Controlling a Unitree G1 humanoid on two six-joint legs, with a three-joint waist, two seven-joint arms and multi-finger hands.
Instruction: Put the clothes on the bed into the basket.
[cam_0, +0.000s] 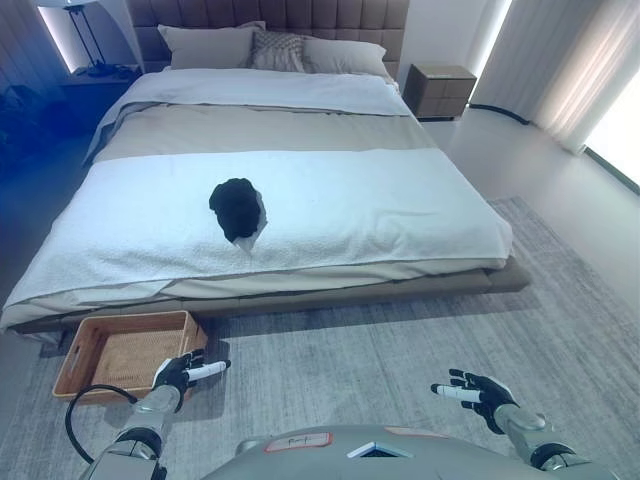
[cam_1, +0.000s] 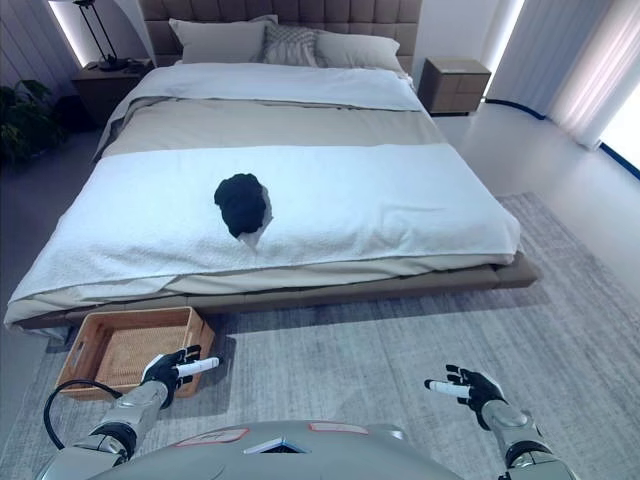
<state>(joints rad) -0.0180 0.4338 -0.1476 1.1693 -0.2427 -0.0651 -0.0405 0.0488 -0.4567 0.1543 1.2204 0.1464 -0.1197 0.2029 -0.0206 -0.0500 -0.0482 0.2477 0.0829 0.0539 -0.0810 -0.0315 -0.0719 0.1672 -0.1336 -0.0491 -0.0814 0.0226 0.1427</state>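
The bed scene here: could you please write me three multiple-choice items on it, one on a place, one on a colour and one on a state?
1. Where is the basket?
A. On the bed
B. On the rug at the foot of the bed, toward the robot's left
C. Beside the nightstand

2. What colour is the bundle of clothes on the bed?
A. Black
B. Red
C. Yellow

3. What are the left hand and right hand holding?
A. The clothes
B. The basket
C. Nothing; both are open

Answers:
1 B, it sits on the rug below the bed's edge.
2 A, it is dark against the pale cover.
3 C, both hover over the rug, fingers spread.
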